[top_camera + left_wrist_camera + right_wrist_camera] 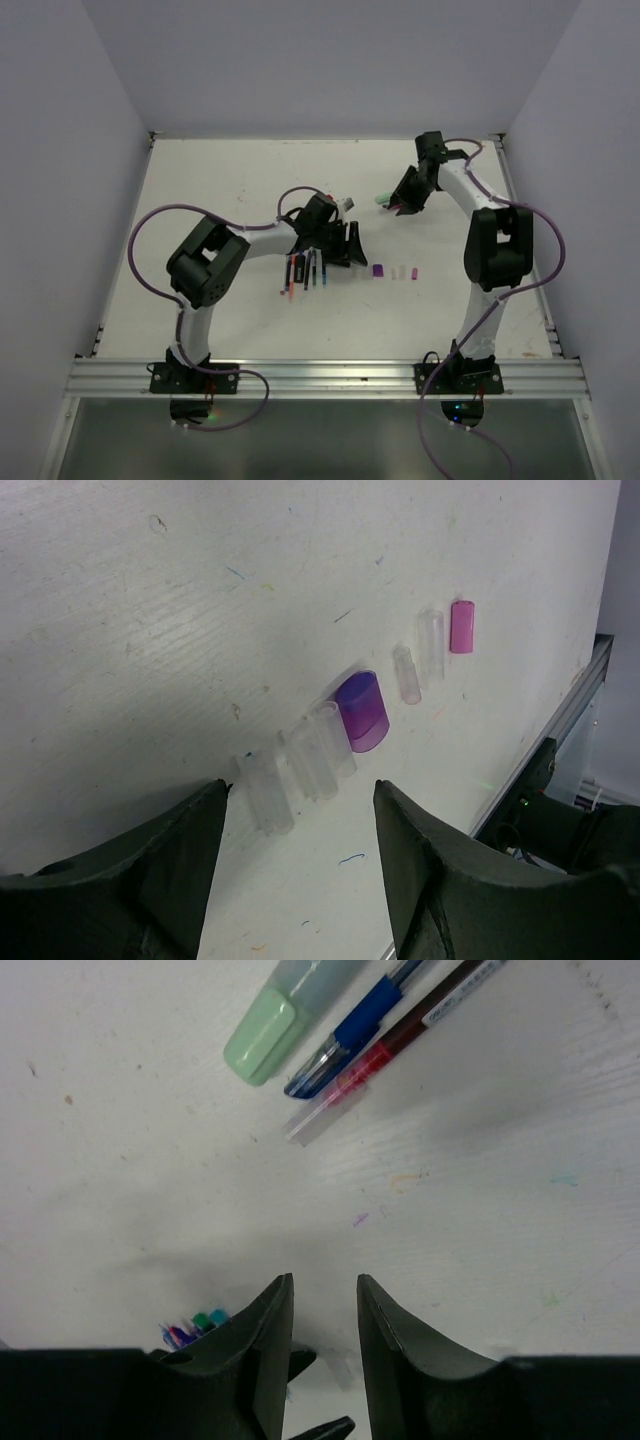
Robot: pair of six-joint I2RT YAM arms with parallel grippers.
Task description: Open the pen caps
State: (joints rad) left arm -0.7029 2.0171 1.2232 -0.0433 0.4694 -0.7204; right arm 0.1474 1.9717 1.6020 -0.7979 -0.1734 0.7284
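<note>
**Desk:** While the left end effector (300, 798) hangs with jaws wide and empty over the row of pen caps (362, 715) lying loose on the surface (150, 600), where does your next move lie?

**Field:** With the right end effector (322, 1285), jaws slightly apart on nothing. Three capped pens (352, 1032) lie side by side just ahead of it, long axes slanting away to the upper right, capped ends nearest. Your right arm is the nearer; cross those axes, I judge.
</note>
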